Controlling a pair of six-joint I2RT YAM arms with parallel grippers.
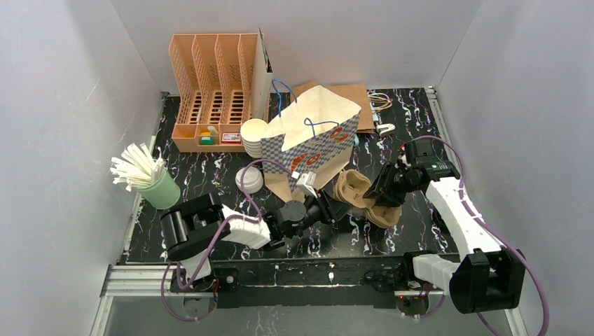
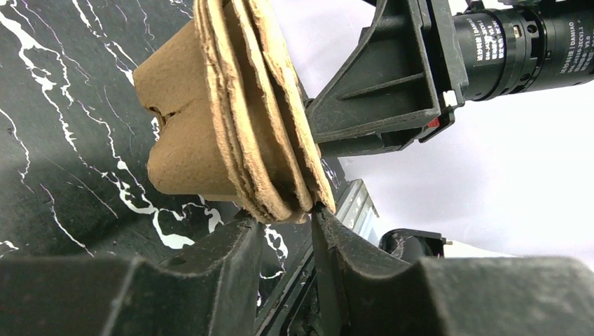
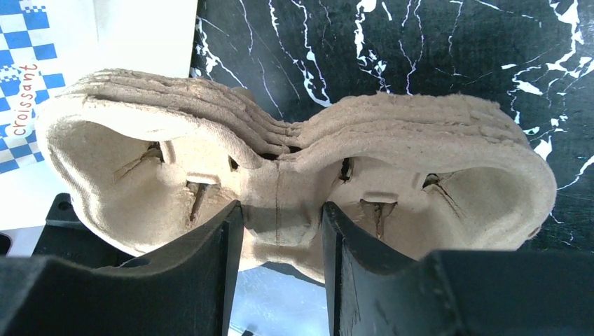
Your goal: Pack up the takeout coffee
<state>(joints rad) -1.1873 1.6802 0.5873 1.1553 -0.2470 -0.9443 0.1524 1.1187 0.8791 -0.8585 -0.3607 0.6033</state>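
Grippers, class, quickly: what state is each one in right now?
Left gripper: at the tray stack's rim; grip cannot be told.
Right gripper: closed on the tray stack's middle.

Pulp tray stack [image 2: 238,119] edge-on, tilted, several nested layers, cup wells bulging left. Left pincer [image 2: 284,227] directly below stack: fingertips [image 2: 336,245] flank stack's lower rim, one touching it; firm grip not discernible. Right arm [image 2: 504,49] behind stack, upper right. Black marbled worktop [image 2: 63,161] left of stack.

Bright, even light (soft foreground blur)
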